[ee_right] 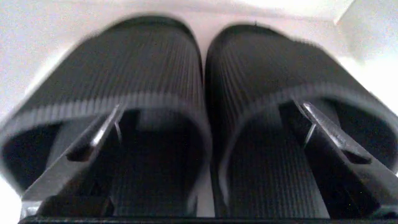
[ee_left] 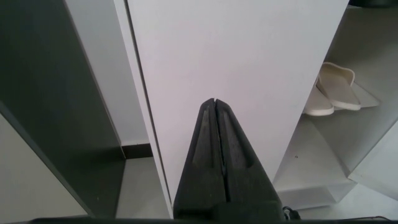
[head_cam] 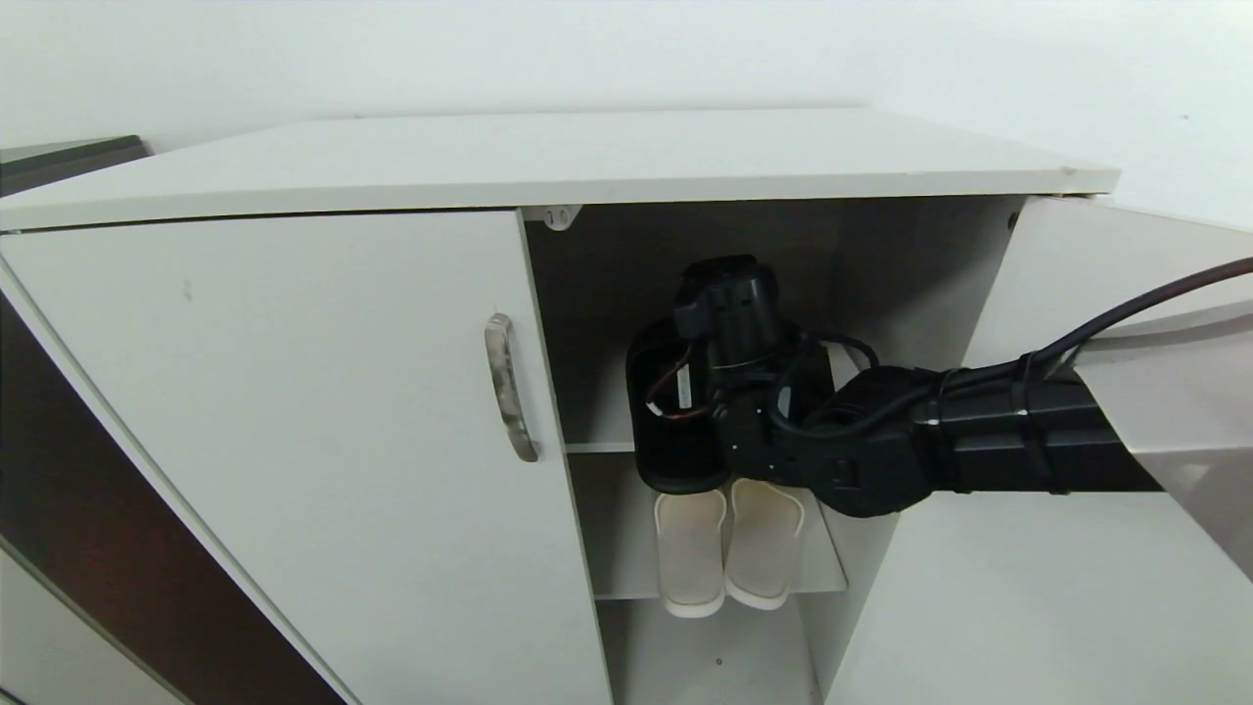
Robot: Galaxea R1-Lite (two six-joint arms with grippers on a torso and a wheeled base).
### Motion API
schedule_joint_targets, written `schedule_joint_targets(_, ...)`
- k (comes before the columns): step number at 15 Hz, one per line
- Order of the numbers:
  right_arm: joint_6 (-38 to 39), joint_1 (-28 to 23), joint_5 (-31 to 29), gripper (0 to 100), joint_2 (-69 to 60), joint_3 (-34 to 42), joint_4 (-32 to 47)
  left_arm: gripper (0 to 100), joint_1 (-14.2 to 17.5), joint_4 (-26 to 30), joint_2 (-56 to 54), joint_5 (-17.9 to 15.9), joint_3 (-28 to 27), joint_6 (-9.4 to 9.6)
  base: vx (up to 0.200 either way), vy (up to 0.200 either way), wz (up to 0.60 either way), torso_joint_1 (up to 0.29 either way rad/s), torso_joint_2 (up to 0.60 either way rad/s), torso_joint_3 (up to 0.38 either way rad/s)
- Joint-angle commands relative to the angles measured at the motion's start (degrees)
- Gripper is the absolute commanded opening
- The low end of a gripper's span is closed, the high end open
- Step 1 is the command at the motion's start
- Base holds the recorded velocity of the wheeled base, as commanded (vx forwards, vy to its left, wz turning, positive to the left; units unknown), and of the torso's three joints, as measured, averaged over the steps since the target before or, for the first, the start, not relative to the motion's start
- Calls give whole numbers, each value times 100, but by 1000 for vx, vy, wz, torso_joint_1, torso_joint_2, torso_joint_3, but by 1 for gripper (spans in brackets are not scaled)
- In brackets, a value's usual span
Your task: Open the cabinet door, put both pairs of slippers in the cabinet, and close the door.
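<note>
Your right end effector (ee_right: 208, 111) is open at the black slippers (ee_right: 149, 68), just above the white slippers (head_cam: 726, 548); your left end effector (ee_left: 214, 109) is sitting pressed together.

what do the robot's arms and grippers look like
The right arm is bulky and black, with a black cable tied along it. The right gripper has thin grey blade-like fingers. The left gripper is black, its fingers tapering to a wedge.

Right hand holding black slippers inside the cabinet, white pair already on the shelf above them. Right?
Not quite. The head view shows the white pair sitting on the shelf below the black slippers, not above. The right hand is open at the black slippers inside the cabinet, not holding them.
</note>
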Motion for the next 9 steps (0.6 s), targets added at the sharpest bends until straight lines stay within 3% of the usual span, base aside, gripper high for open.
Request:
schedule_joint_targets(1, 11, 139, -77, 100, -450, 436, -21, 0, -1, 1, -1, 1, 0, -1, 0, 0, 0, 0, 0, 0)
schedule_joint_targets(5, 46, 614, -261, 100, -1347, 1464, -144, 0, -1, 1, -1, 1, 0, -1, 0, 0, 0, 0, 0, 0)
schedule_joint_targets(9, 11, 895, -244, 100, -1979, 2624, -953, 0, -1, 1, -1, 1, 0, 8, 0, 0, 0, 0, 0, 0)
